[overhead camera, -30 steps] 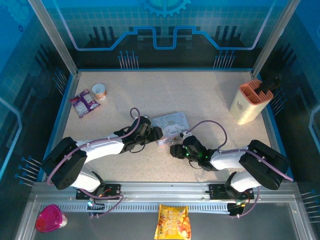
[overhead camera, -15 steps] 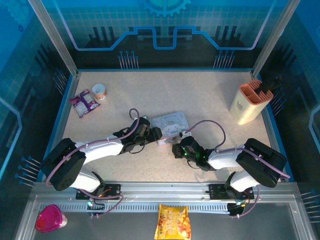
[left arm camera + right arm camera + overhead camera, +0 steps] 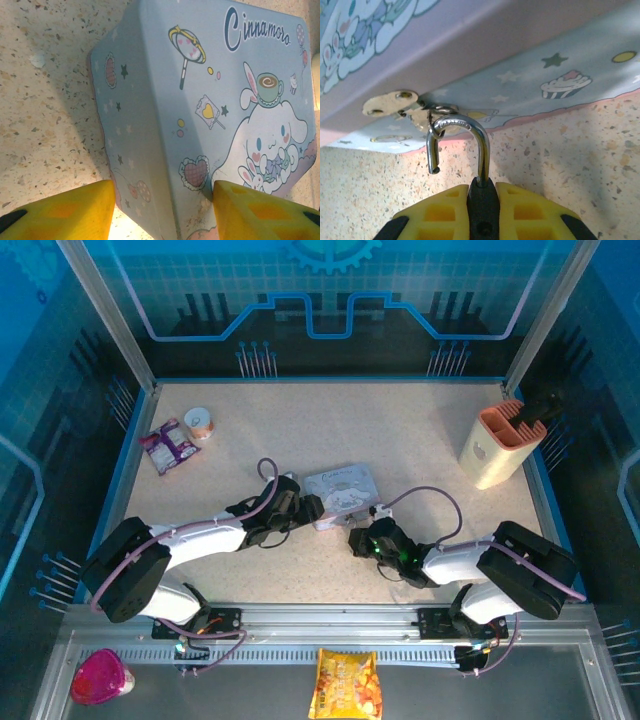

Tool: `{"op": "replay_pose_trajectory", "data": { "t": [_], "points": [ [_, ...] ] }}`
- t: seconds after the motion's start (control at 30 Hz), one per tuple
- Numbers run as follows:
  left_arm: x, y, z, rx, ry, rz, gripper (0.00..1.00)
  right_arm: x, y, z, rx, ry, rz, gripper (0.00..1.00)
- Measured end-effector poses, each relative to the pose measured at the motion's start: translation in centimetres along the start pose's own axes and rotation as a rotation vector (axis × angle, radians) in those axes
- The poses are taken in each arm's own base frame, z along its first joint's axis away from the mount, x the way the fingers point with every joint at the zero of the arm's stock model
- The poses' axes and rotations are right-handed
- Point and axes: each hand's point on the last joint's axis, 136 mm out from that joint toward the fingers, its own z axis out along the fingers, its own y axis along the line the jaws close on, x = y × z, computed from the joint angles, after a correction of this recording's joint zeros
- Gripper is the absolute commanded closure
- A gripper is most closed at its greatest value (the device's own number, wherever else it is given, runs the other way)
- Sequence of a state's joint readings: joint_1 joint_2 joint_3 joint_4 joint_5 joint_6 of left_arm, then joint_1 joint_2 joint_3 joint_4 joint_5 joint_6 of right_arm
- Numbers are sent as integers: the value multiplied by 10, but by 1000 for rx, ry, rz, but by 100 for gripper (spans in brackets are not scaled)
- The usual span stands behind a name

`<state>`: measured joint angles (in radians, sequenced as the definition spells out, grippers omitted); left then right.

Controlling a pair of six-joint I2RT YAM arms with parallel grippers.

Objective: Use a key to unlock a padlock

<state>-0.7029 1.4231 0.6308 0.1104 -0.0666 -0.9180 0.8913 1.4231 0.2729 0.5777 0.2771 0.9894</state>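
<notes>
The right gripper pinched a small black padlock, whose silver shackle stood open, hooked through the metal hasp of a pastel cartoon-printed tin.

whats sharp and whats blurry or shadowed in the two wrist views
Left wrist: a broad shadow crosses one side of the tin and the table; the yellow fingers of the left gripper are soft. Right wrist: the shackle of the padlock is sharp with a bright glint, while the tin's lid at upper left is blurred.

Bright overhead lt, soft shadows, focus ok.
</notes>
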Motion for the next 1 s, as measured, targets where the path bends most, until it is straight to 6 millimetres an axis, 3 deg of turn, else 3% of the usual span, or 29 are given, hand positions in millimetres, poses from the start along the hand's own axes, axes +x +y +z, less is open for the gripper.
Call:
{"op": "replay_pose_trajectory", "data": {
  "t": [0.67,1.0],
  "points": [
    [9,-7,1,3,-4,5,47,-30,8,-6,-73,-162,256,100],
    [9,-7,1,4,-5,5,47,-36,2,-4,-72,-189,313,100]
  ]
}}
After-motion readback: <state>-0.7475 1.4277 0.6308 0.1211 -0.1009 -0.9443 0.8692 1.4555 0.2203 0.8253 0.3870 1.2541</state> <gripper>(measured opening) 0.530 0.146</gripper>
